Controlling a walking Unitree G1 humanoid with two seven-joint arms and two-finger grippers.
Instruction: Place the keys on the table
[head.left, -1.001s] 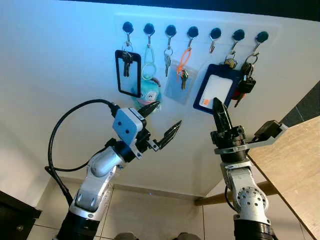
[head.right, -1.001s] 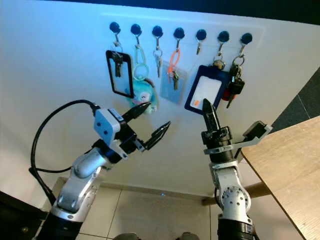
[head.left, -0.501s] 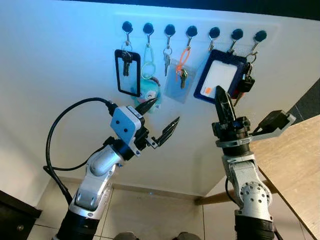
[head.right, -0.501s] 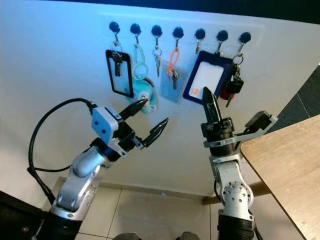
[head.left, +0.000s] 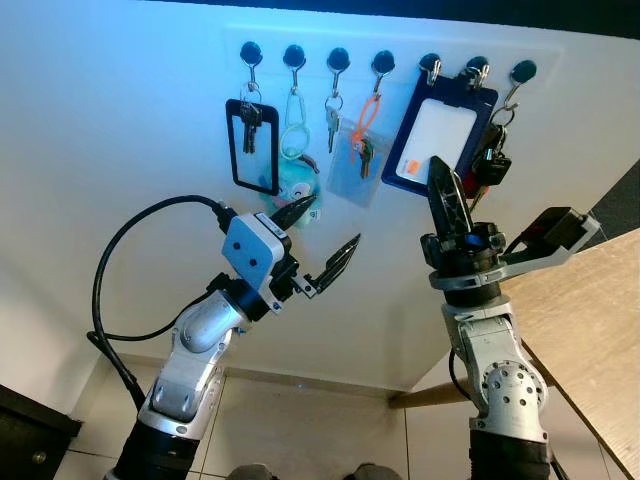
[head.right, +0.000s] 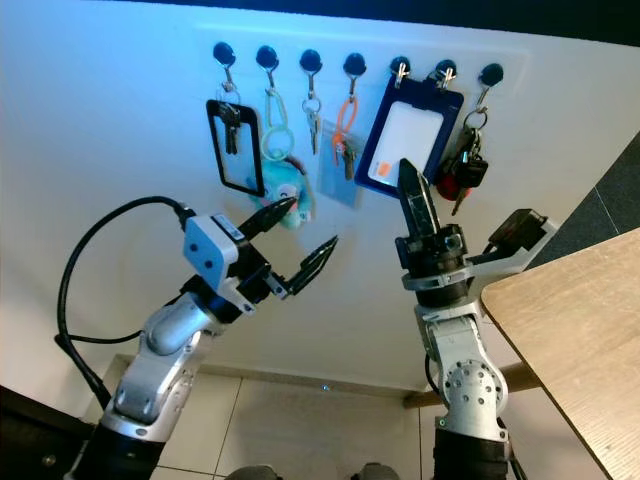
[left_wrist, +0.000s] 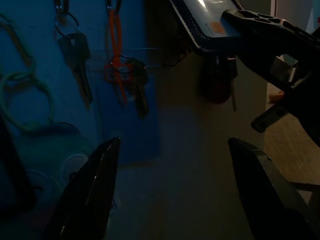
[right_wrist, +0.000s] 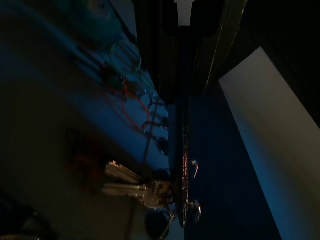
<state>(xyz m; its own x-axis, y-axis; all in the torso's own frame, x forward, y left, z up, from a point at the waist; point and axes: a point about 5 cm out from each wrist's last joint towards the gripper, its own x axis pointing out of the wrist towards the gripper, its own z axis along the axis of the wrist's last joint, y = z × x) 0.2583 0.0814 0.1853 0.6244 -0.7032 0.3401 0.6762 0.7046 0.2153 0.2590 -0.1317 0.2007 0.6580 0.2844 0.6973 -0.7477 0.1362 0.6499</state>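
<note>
- Right gripper (head.left: 441, 178) pinches the blue badge holder (head.left: 437, 133), its keys (right_wrist: 131, 186) dangling, lifted against the wall hooks (head.left: 383, 62).
- Left gripper (head.left: 322, 240) hovers wide open, below the hooks.
- Table (head.left: 590, 320) at right.

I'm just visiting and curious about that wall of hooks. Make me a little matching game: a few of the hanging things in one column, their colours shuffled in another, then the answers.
Things:
1. badge holder in the right gripper
2. frame-shaped tag at the left end of the hooks
3. strap over the clear pouch
4. carabiner loop

Colours:
A. orange
B. pale green
C. dark blue
D. black

Pairs: 1-C, 2-D, 3-A, 4-B
</note>
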